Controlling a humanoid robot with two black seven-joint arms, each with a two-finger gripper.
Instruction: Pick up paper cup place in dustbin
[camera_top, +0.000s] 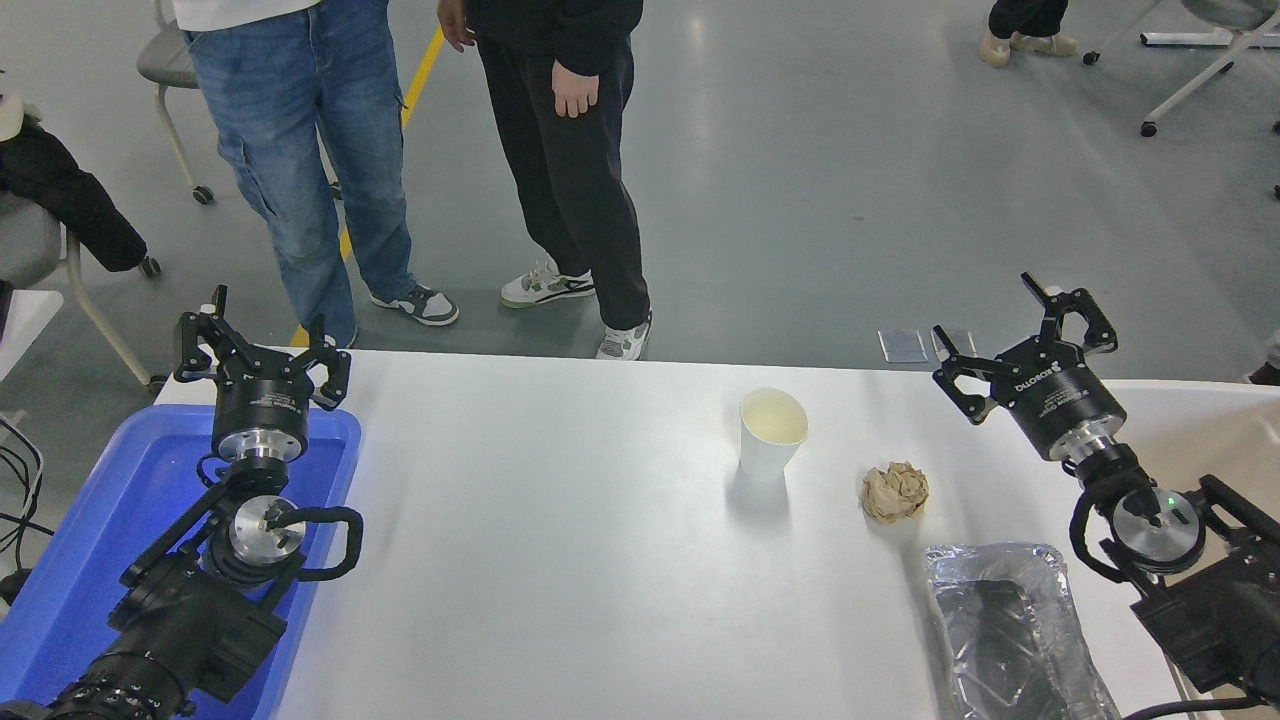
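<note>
1. Right gripper (1020, 335) spread open, holding nothing, above the table's (560, 560) far right edge.
2. Paper cup (772, 432) upright, well to its left and nearer.
3. Dustbin (1210, 430) just right of it.
4. Left gripper (262, 350) open over blue tub (90, 530).

Bare table (560, 520) rings paper cup (772, 433); brown paper ball (895, 491) near right.
</note>
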